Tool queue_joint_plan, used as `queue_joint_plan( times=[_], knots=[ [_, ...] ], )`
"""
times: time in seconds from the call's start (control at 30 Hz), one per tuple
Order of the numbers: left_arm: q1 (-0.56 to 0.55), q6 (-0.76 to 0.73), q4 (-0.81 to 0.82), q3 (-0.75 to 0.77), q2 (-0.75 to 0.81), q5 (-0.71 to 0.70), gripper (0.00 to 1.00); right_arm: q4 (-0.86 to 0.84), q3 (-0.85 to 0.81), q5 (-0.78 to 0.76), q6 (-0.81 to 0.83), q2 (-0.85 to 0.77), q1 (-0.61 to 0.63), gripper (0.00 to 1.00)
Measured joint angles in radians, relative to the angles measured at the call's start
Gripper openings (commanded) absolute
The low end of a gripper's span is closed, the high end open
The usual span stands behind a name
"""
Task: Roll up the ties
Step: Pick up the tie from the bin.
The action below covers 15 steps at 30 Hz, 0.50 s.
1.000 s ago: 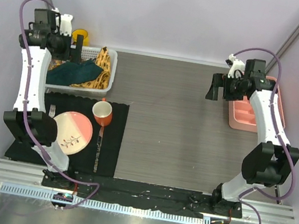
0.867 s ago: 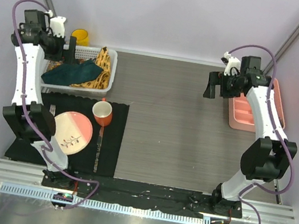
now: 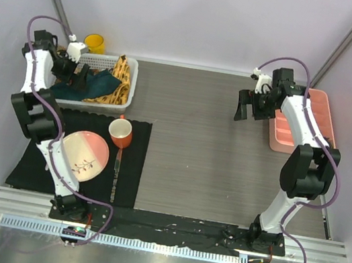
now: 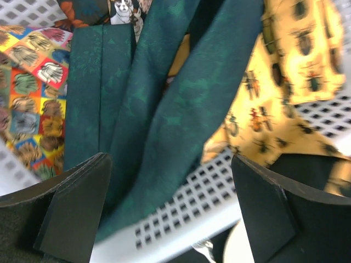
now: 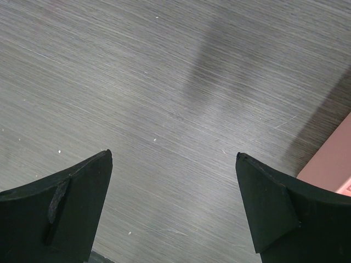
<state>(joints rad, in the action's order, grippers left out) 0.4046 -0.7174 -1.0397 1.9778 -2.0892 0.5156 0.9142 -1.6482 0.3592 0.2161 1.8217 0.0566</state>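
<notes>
Ties (image 3: 106, 84) lie crumpled in a white perforated basket (image 3: 131, 89), far left: smooth dark teal tie (image 4: 164, 109), yellow insect-print tie (image 4: 285, 76). Left tool (image 4: 170, 164) above them, jaws apart; right tool (image 5: 173, 159) spread over grained table (image 5: 164, 82).

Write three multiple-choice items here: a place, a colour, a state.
1. Where do the ties lie?
A. in the white basket
B. on the plate
C. in the pink tray
2. What colour is the mug on the black placemat?
A. blue
B. orange
C. green
3. The right end effector is:
A. shut on a tie
B. open and empty
C. shut on the mug
Answers: 1 A, teal and yellow fabric fills the basket; 2 B, it shows orange from above; 3 B, its wrist view shows jaws spread with only table between them.
</notes>
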Motion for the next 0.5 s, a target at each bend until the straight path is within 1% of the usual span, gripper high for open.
queue_joint_plan(
  times=[0.1, 0.17, 0.2, 0.27, 0.3, 0.37, 0.4, 0.47, 0.5],
  knots=[
    [0.0, -0.039, 0.003, 0.023, -0.053, -0.008, 0.94, 0.001, -0.002, -0.009, 0.01, 0.008, 0.0, 0.99],
    [0.0, -0.06, 0.005, 0.031, -0.081, -0.016, 0.9, 0.001, -0.003, -0.017, 0.018, 0.014, 0.0, 0.99],
    [0.0, -0.069, 0.005, 0.033, -0.09, -0.019, 0.83, 0.002, -0.003, -0.02, 0.019, 0.018, 0.0, 1.0],
    [0.0, -0.08, 0.006, 0.035, -0.105, -0.022, 0.75, 0.003, -0.004, -0.027, 0.023, 0.025, 0.0, 0.99],
    [0.0, -0.086, 0.006, 0.037, -0.112, -0.024, 0.67, 0.005, -0.005, -0.029, 0.024, 0.029, 0.0, 0.99],
    [0.0, -0.098, 0.006, 0.039, -0.121, -0.026, 0.58, 0.009, -0.009, -0.035, 0.027, 0.035, 0.0, 0.99],
    [0.0, -0.102, 0.008, 0.039, -0.121, -0.027, 0.49, 0.009, -0.01, -0.037, 0.029, 0.037, 0.0, 0.99],
    [0.0, -0.106, 0.012, 0.039, -0.121, -0.029, 0.4, 0.01, -0.01, -0.041, 0.034, 0.037, 0.0, 1.0],
    [0.0, -0.106, 0.013, 0.039, -0.121, -0.029, 0.26, 0.011, -0.011, -0.043, 0.036, 0.037, 0.0, 1.0]
  ],
)
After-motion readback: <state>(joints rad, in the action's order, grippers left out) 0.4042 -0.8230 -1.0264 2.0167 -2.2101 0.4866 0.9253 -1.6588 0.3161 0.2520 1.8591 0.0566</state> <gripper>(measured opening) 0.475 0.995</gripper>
